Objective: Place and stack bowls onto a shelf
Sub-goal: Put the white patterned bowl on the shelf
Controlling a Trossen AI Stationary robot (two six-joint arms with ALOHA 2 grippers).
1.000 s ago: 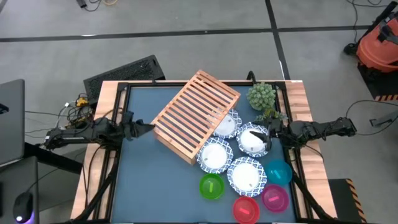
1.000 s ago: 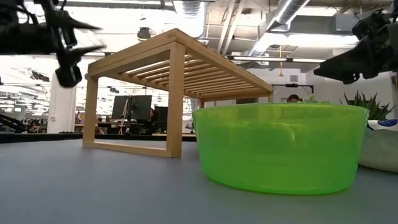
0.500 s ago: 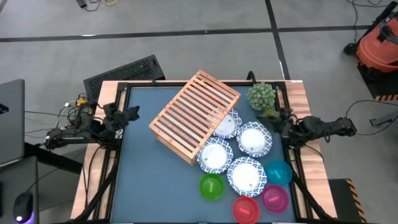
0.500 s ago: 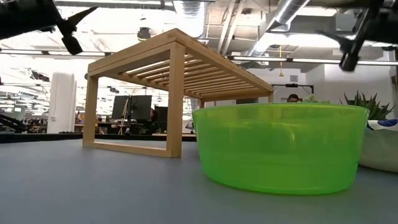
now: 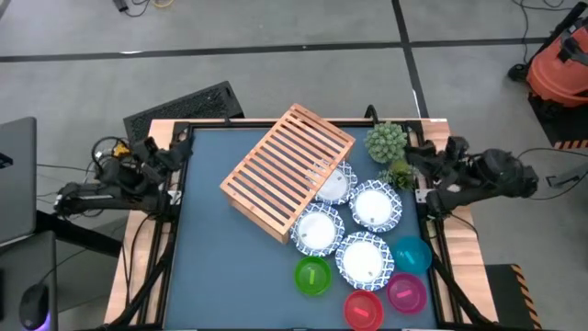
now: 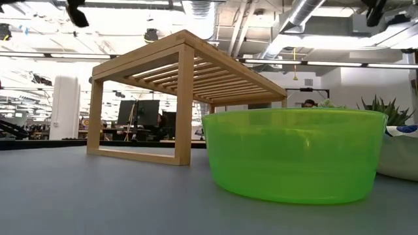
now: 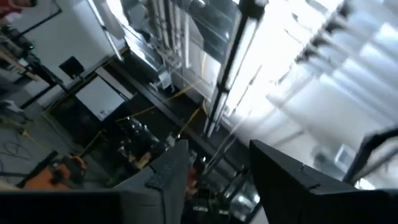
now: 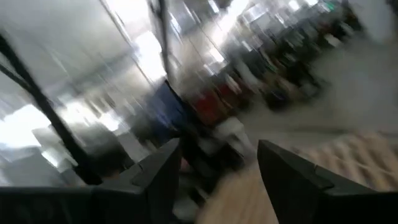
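The light-wood slatted shelf stands on its legs, set diagonally on the blue tabletop, and it also shows in the low view. Several white bowls with blue rims sit on the table to its right; one of them is partly hidden by the shelf's edge. The green bowl, red bowl, magenta bowl and teal bowl rest near the near edge. My left gripper is open at the table's left edge. My right gripper is open at the right edge. Neither holds anything.
A green potted plant stands at the far right corner, close to my right gripper. The black table frame and wooden border run around the blue top. Bare tabletop lies left of and in front of the shelf.
Both arms have drawn back from the table's middle. My left gripper moved toward the left and far edges and rose, tipping upward. My right gripper left the spot above a white bowl, moving up and toward the right and far edges. The bowls and shelf stayed put.
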